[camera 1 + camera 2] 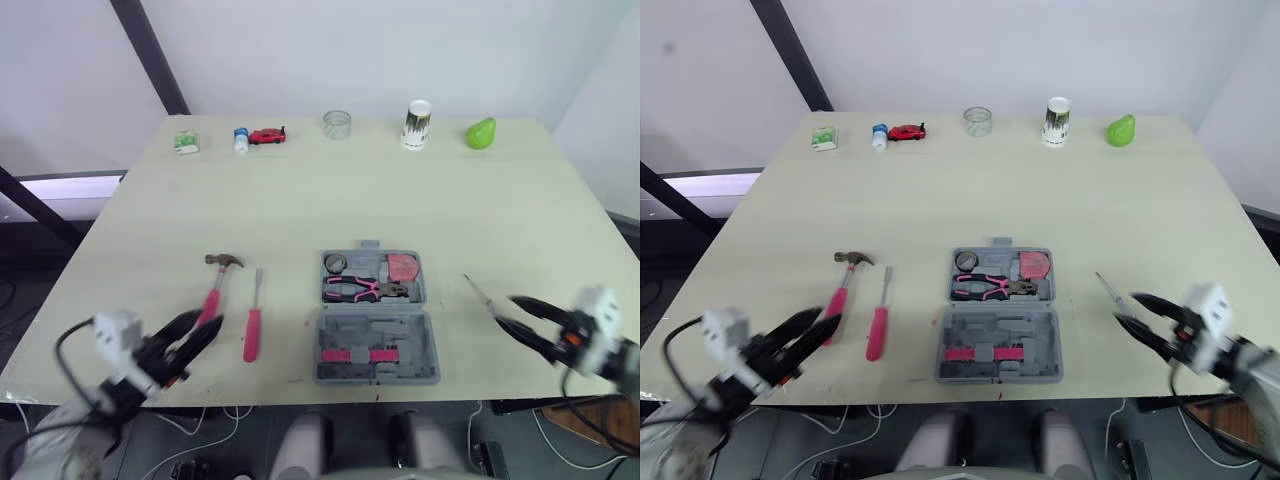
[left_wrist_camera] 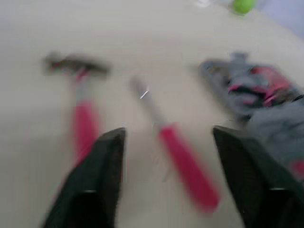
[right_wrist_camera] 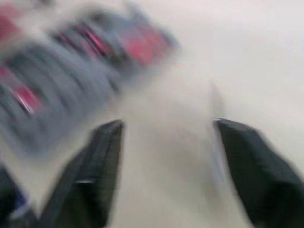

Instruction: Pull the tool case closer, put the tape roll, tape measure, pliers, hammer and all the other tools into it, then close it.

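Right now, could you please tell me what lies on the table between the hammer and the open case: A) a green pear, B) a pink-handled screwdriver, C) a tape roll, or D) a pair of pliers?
B: the pink-handled screwdriver lies on the table, with the hammer on its left and the open case on its right, while the pliers sit inside the case.

The tool case (image 1: 400, 335) is grey and the pliers (image 1: 352, 290) are pink-handled. The hammer (image 1: 214, 288) and screwdriver (image 1: 253, 332) have pink-red handles. The table (image 1: 300, 200) is pale cream, the toy car (image 1: 267, 135) red and the fruit (image 1: 481, 133) green.
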### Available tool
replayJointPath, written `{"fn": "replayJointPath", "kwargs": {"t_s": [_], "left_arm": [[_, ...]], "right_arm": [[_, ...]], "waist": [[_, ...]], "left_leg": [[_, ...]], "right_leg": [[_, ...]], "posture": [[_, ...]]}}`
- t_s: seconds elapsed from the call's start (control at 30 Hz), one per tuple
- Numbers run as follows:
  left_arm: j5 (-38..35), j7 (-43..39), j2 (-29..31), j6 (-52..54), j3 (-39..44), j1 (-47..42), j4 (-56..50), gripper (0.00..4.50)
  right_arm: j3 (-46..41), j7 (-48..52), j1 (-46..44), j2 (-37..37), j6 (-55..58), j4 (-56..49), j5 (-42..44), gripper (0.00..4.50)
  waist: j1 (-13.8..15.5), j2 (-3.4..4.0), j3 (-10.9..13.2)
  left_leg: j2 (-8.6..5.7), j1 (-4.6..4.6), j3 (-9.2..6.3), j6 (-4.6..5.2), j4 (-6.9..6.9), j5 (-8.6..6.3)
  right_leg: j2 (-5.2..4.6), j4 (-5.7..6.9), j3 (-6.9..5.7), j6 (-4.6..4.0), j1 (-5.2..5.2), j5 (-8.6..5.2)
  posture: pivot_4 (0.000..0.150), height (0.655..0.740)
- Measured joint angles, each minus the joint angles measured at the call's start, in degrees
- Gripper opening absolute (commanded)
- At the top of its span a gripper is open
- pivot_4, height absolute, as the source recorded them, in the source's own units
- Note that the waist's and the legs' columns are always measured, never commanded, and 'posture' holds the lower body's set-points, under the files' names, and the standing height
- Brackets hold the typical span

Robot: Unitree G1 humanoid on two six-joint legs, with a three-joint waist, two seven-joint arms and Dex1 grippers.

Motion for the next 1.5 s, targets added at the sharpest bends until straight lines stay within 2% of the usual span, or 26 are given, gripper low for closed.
{"fn": "replayJointPath", "kwargs": {"t_s": [0.03,0.23,0.53,0.73,0.83,0.93,1.07,1.23,1.5], "left_arm": [[0.00,-0.90,0.03,-0.81,0.46,1.12,1.56,4.47],[0.03,-3.96,0.08,-4.98,2.36,4.25,6.51,4.47],[-0.58,-3.70,1.39,-4.20,1.03,2.53,4.54,4.47],[-4.37,-2.98,4.48,1.54,-5.87,-3.85,-6.65,4.47],[-7.71,-0.95,6.04,5.72,-8.67,-8.71,-11.05,4.47],[-8.03,1.06,6.68,7.51,-13.17,-14.52,-13.82,4.47],[-11.07,-1.92,8.18,8.48,-16.59,-20.16,-14.61,4.47],[-12.41,-7.81,12.21,9.86,-20.28,-24.36,-14.31,4.47],[-12.41,-10.86,13.46,9.94,-21.95,-25.46,-14.18,4.47]], "right_arm": [[-0.99,0.37,1.24,0.01,-1.17,1.39,0.05,4.50],[-4.50,2.11,5.59,0.04,-6.53,6.67,0.63,4.50],[-3.68,1.32,3.59,0.03,-6.66,5.17,1.90,4.50],[2.00,-4.37,-4.02,-2.07,0.36,-1.31,1.54,4.50],[5.65,-8.08,-7.57,-3.15,3.79,-3.66,-0.65,4.50],[11.57,-12.87,-12.02,-4.99,9.46,-4.08,-5.43,4.50],[17.57,-16.09,-17.28,-6.54,15.62,-2.67,-9.52,4.50],[21.47,-19.81,-24.71,-4.46,20.86,3.78,-11.78,4.50],[24.95,-22.44,-26.01,-1.94,23.12,5.05,-13.41,4.50]], "waist": [[-0.10,0.01,0.01],[-0.19,-0.01,-0.01],[-0.08,0.00,-0.01],[-0.01,0.03,0.01],[0.03,0.04,0.02],[-0.01,0.05,0.02],[-0.11,0.05,0.02],[-0.21,0.10,0.11],[-0.16,0.14,0.15]], "left_leg": [[0.00,0.05,0.04,0.00,0.01,0.00],[0.12,0.59,0.11,-0.01,-0.02,0.00],[0.13,0.64,0.12,-0.01,-0.02,-0.01],[0.11,0.72,0.10,-0.01,-0.02,-0.01],[0.08,0.71,0.08,-0.01,-0.04,-0.01],[0.02,0.69,0.08,-0.01,-0.04,0.00],[-0.05,0.70,0.10,-0.01,-0.05,0.00],[-0.07,0.70,0.10,-0.01,-0.05,0.00],[-0.04,0.64,0.04,-0.01,-0.05,0.00]], "right_leg": [[0.00,0.03,0.05,-0.01,0.00,-0.01],[0.04,0.10,0.25,0.21,0.30,-0.16],[0.00,0.10,0.29,0.19,0.39,-0.15],[-0.03,0.10,0.28,-0.03,0.51,-0.01],[0.02,0.09,0.25,-0.03,0.52,0.00],[0.01,0.09,0.27,-0.01,0.52,0.01],[0.04,0.08,0.27,0.08,0.52,0.06],[0.15,0.08,0.27,0.09,0.50,0.07],[0.18,0.06,0.27,0.16,0.49,0.10]], "posture": [[0.150,0.7400],[0.150,0.7400],[0.150,0.7400],[0.150,0.7400],[0.150,0.7400],[0.150,0.7400],[0.150,0.7400],[0.150,0.7400],[0.150,0.7400]]}}
